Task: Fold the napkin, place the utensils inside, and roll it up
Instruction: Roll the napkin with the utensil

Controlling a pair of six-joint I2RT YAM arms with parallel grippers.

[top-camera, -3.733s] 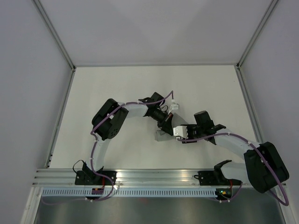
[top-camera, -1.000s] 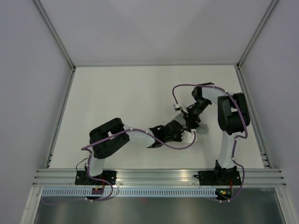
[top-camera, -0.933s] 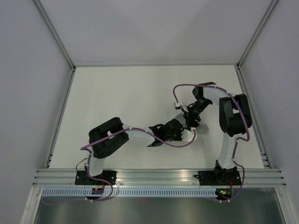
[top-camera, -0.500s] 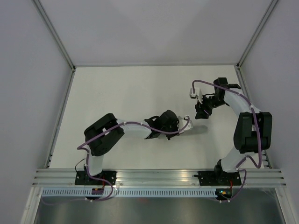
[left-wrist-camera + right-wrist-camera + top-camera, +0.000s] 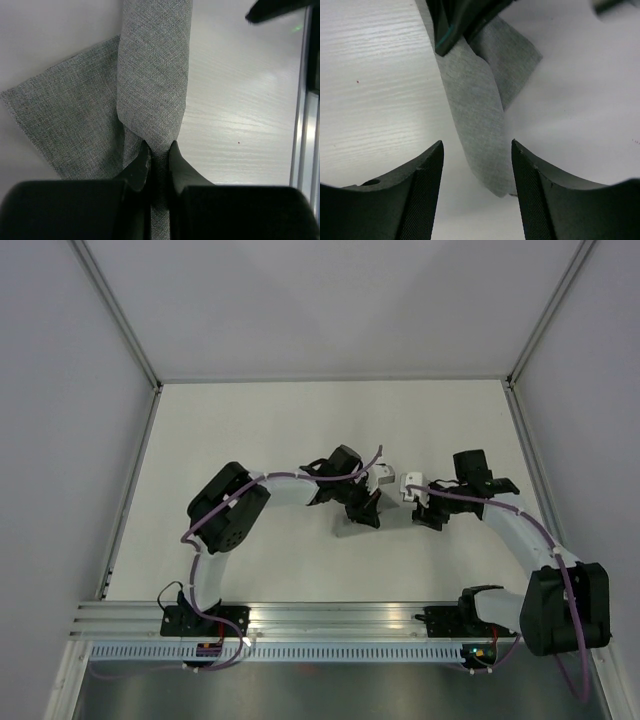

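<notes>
Since half a second ago the right arm's elbow has swung down toward the near right corner and its gripper has come nearer, while the left gripper has drawn back leftward with the cloth. Nearest in the overhead view, a ribbed aluminium rail point(image 5: 330, 618) carries both black arm bases. From it the white-and-black left arm point(image 5: 225, 515) arches up and across to the middle of the white wood-grain table point(image 5: 250, 430), and the white-and-black right arm point(image 5: 520, 535) curves in from the right. The left gripper point(image 5: 159, 150) is closed narrowly on the plain mid-grey square fabric napkin point(image 5: 155, 75). Its two black fingers point(image 5: 140, 165) pinch partway along a long folded or rolled strip of the cloth, which runs away from them, and a flat flap spreads on the table to one side. The right gripper point(image 5: 476, 145) stands wide and holds nothing. In its wrist view its ribbed black pads point(image 5: 417, 192) frame the strip's free end, which lies on the table and touches neither pad. From above, the two grippers are near each other but apart, the right one just to the right of the left. The napkin sits near the table's middle, mostly hidden under the left gripper. Farthest back, pale grey walls point(image 5: 330, 300) framed by slim metal posts close the space.
</notes>
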